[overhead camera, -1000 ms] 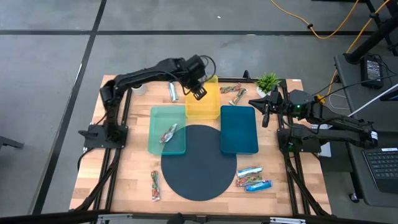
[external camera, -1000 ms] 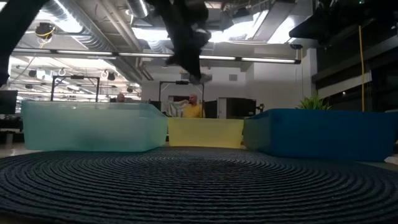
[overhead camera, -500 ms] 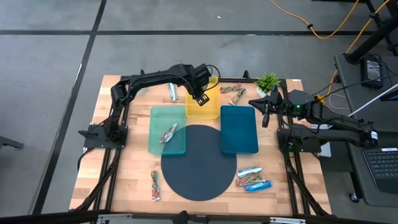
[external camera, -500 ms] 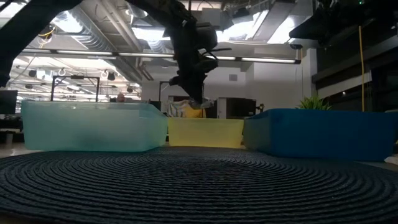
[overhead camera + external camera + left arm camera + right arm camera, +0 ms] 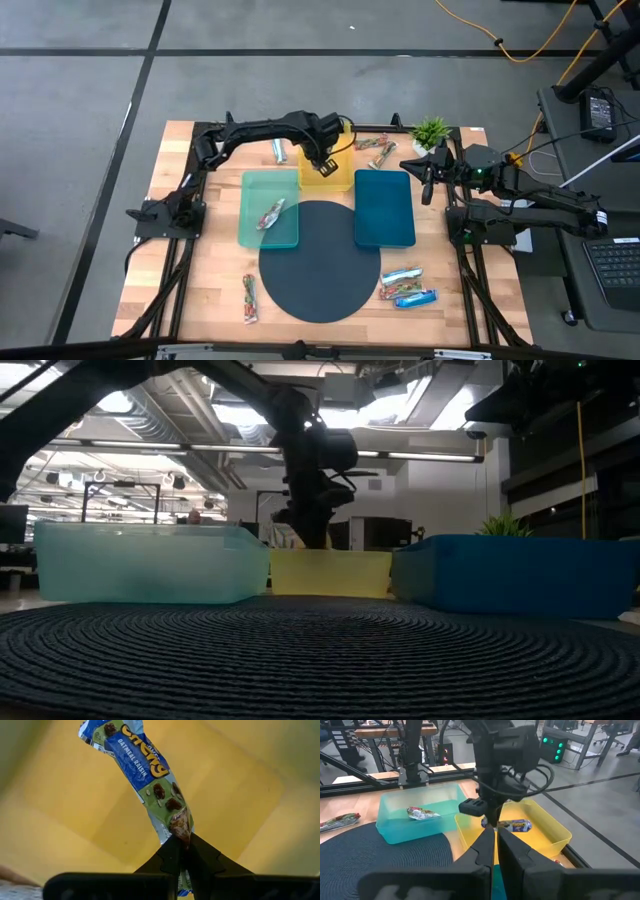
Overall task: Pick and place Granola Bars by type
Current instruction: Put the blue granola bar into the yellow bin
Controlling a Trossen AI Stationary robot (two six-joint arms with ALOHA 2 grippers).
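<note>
the left arm reaches from the worktop's (image 5: pixel 215 265) left edge across to the yellow tray (image 5: pixel 338 180), bent at the elbow, its wrist turned down so the left tool (image 5: pixel 321 163) hangs inside the tray. its fingers are clamped on one end of a blue-white granola bar (image 5: pixel 145 775). the right arm sits folded at the worktop's right side beside the potted plant (image 5: pixel 431 130), the right tool (image 5: pixel 427 184) pressed together with nothing in it.

the left wrist view alone shows the wrapper's print and the grip: the bar runs away from the fingertips over the yellow floor, its near end pinched between them. the right wrist view shows the same bar (image 5: pixel 514 825) low in the tray, just beyond the left tool (image 5: pixel 489 822). the low view hides the bar behind the tray wall (image 5: pixel 330 573).

the high view shows the rest: a silver bar (image 5: pixel 270 214) in the teal tray (image 5: pixel 250 230), the dark blue tray (image 5: pixel 385 208) beside the round dark mat (image 5: pixel 320 260), and loose bars on the wood around them
</note>
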